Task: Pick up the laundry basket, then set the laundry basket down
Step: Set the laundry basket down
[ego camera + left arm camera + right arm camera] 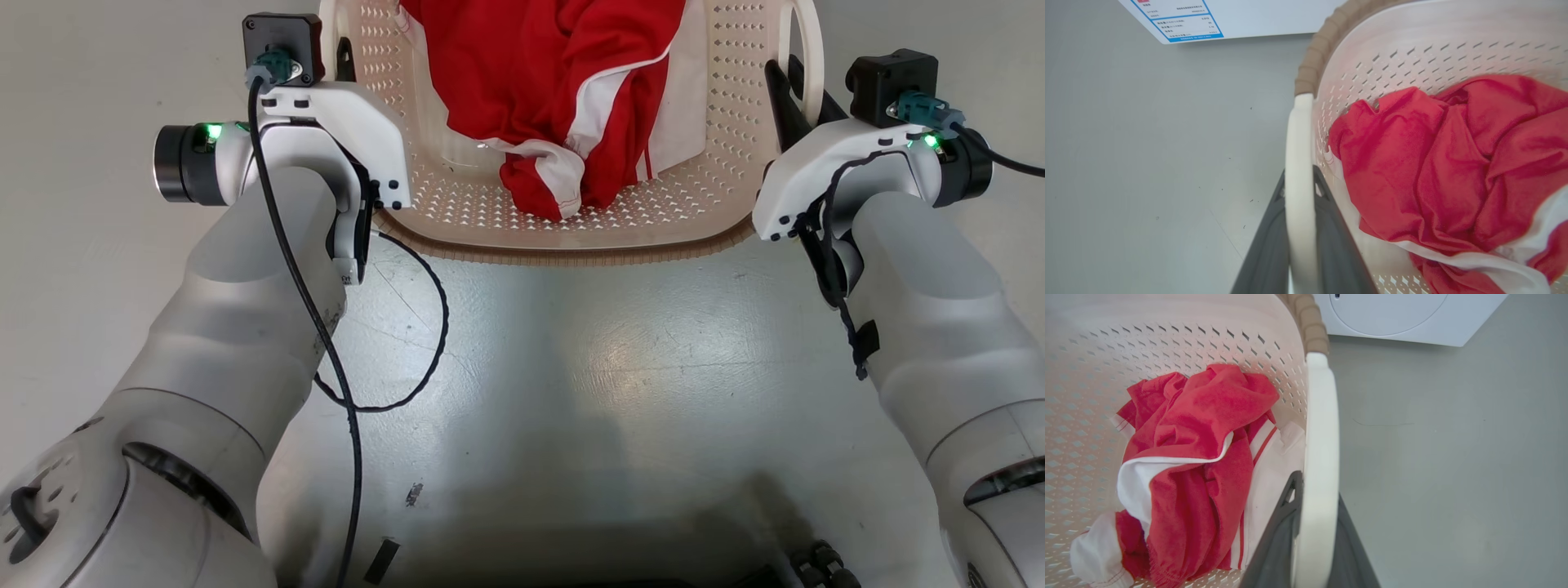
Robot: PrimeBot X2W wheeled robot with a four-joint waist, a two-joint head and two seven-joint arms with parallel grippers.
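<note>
**A:** Where is the laundry basket point(563, 251) right now?

**B:** Straight ahead of the robot, between its two arms and over the grey floor point(588, 367). A red and white garment point(555, 73) is heaped inside. The washing machine point(1392, 314) stands a little beyond it.

**A:** And the hands?

**B:** Both are just starting to let go. The left hand point(1299, 175) is still around the left handle point(1298, 143), with one dark finger outside the white bar and the other inside, next to the perforated wall. The right hand point(1318, 486) is around the right handle point(1321, 416) the same way.

**A:** So has it been picked up?

**B:** The grasp is certainly made. I can't tell whether the basket is off the floor, because the head view looks almost straight down and the base is hidden.

**A:** What's left, then?

**B:** Just the release. The robot has to let both hands release the handles. With both hands starting to open on the handles, I'd put it near the end of the task.
</note>
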